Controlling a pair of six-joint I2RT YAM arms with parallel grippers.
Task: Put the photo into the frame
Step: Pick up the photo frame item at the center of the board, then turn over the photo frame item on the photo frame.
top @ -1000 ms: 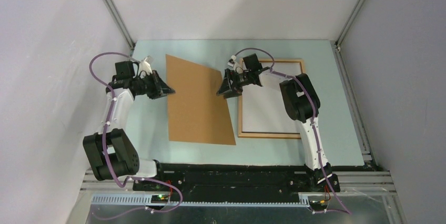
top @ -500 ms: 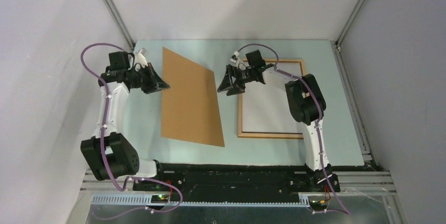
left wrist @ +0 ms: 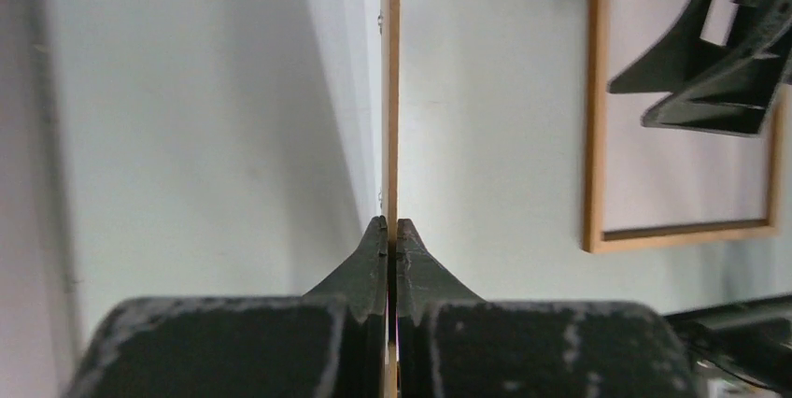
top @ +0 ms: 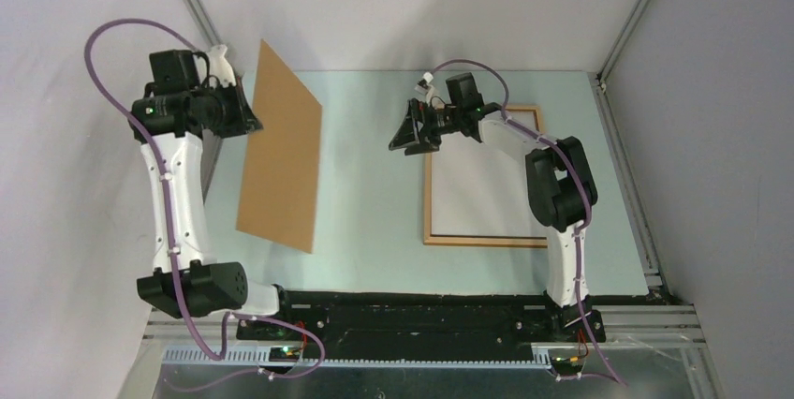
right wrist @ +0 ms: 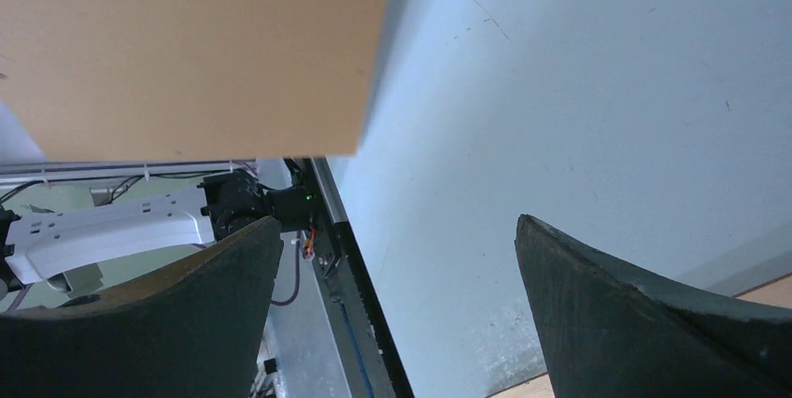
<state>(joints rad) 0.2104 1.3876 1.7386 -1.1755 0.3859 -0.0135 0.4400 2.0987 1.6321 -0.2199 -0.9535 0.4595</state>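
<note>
I take the matte white sheet filling the frame (top: 487, 241) to be the photo (top: 477, 198), face down, though no print shows. The frame has thin pale wooden rails and lies flat on the right of the smooth pale green table (top: 365, 193). My right gripper (top: 412, 132) hangs over its far left corner, spread wide and empty. My left gripper (top: 251, 121) pinches the edge of the stiff brown backing board (top: 281, 165), held tilted off the table, probably to keep the frame reachable
</note>
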